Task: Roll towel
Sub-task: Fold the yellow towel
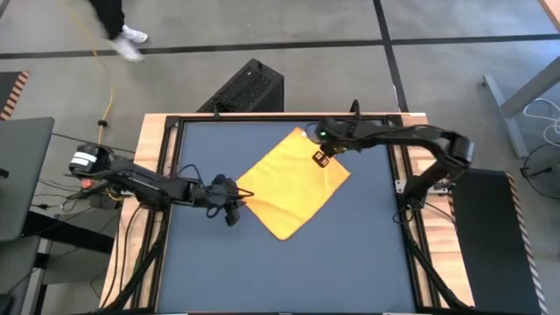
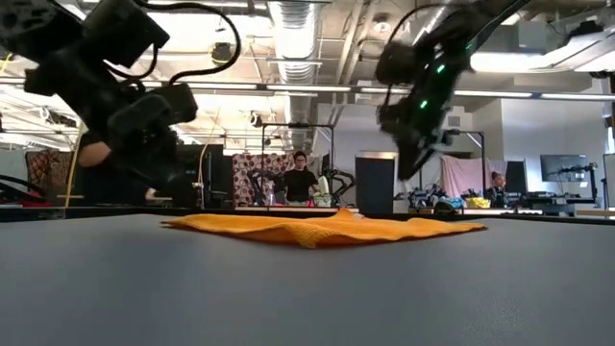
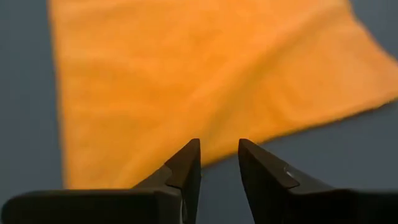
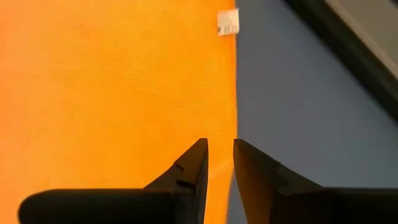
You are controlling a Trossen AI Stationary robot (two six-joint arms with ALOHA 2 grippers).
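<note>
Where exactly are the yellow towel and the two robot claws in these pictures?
towel (image 1: 289, 188): high view, middle of the flat cloth.
left gripper (image 1: 233, 213): high view, fingertips at the towel's near-left edge.
right gripper (image 1: 322, 159): high view, fingertips over the towel's far-right edge.

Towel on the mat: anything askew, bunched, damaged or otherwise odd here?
Nothing is damaged or spilled. The towel lies flat but turned diamond-wise to the table edges, with a small white tag at one edge. The left gripper and right gripper sit at opposite sides, neither holding it.
</note>
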